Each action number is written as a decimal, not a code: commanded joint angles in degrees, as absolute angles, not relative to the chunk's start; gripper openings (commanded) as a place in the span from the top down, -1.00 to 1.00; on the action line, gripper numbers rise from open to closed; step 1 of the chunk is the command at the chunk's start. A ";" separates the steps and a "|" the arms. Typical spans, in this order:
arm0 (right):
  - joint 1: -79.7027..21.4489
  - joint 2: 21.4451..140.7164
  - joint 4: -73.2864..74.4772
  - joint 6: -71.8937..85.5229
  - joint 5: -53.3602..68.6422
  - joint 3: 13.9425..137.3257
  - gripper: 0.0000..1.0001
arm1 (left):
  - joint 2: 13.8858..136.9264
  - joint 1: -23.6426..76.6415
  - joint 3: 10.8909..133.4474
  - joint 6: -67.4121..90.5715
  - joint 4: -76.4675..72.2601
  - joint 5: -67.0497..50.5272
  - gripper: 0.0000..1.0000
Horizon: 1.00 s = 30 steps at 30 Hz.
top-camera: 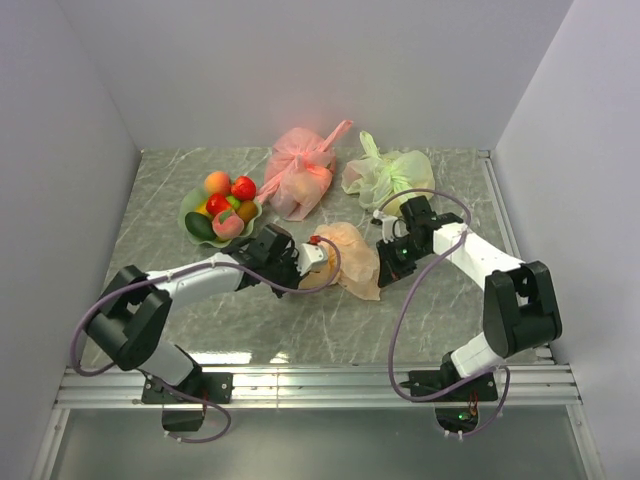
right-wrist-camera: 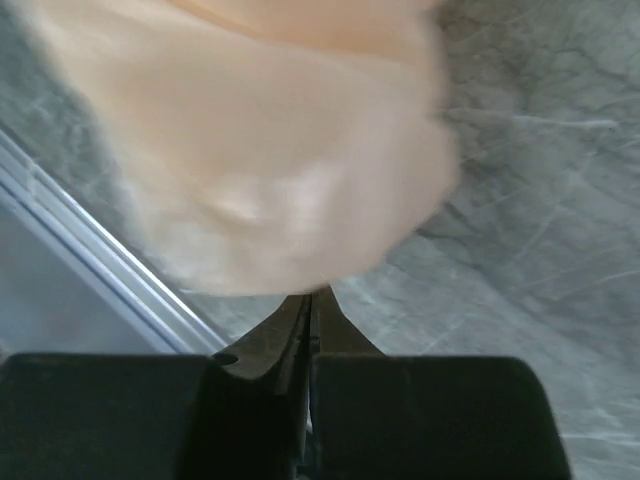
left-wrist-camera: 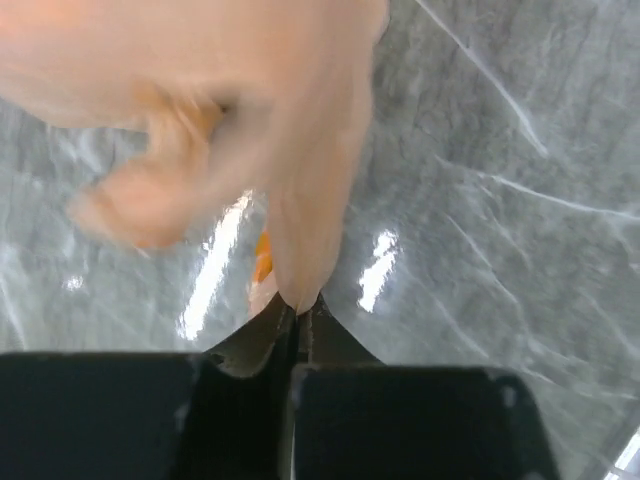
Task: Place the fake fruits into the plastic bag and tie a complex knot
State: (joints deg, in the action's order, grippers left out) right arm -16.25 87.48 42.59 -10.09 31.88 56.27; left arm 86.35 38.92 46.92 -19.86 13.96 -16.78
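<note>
Tabletop (top-camera: 330, 325) shows its dish (top-camera: 185, 210) only overhead; wrists show plastic bag (left-wrist-camera: 300, 130).

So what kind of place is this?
Probably a robot lab test booth: plain white walls box in a marble-patterned tabletop, left arm and right arm bolt to an aluminium rail, fake fruits sit in a green dish.

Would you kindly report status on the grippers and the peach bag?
Left gripper and right gripper both shut on the plastic bag. Some fake fruits in the dish. Nothing in the way.
</note>
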 commanded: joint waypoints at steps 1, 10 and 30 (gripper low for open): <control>-15.30 84.82 42.27 -11.60 28.31 57.75 1.00 | 78.26 36.48 49.40 -22.32 19.76 -19.50 0.99; -9.40 74.97 46.66 -18.98 22.83 57.91 0.88 | 63.55 24.70 50.63 -29.09 36.21 -29.61 0.99; -14.50 75.58 17.50 -1.14 43.06 43.33 -0.99 | 78.66 26.89 58.71 -12.66 29.88 -38.58 0.99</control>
